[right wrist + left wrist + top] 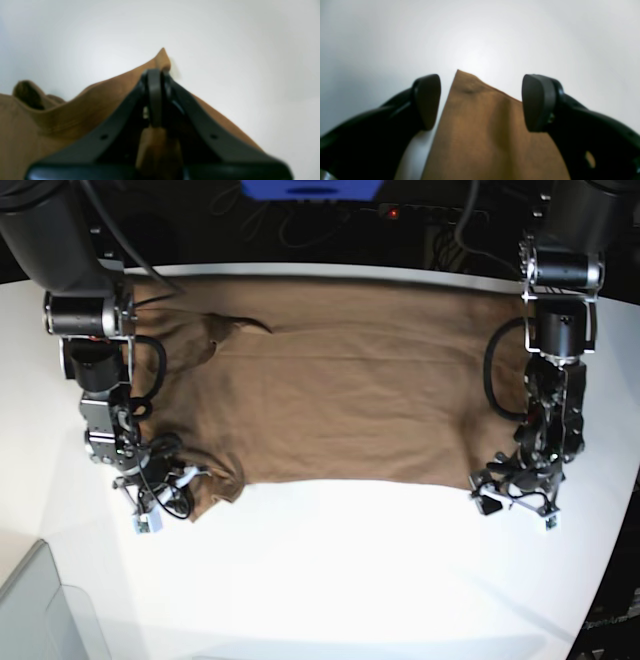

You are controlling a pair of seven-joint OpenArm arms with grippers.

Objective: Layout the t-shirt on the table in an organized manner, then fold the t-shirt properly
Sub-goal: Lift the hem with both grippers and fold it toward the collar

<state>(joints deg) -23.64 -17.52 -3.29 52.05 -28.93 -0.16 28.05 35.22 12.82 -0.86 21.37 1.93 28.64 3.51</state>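
The brown t-shirt [340,400] lies spread across the far half of the white table [350,580], with a wrinkled fold near its upper left. My left gripper [515,498] is at the shirt's near right corner. In the left wrist view it [481,102] is open, with that corner of the t-shirt [475,130] lying on the table between the two fingers. My right gripper [160,502] is at the near left corner. In the right wrist view it [155,75] is shut on the t-shirt [50,125], whose cloth tip pokes out past the fingertips. I cannot make out the white tag.
The corner of a grey translucent bin [50,610] sits at the near left. The table's curved edge runs down the right side [610,520]. Dark cables and equipment stand behind the table's far edge.
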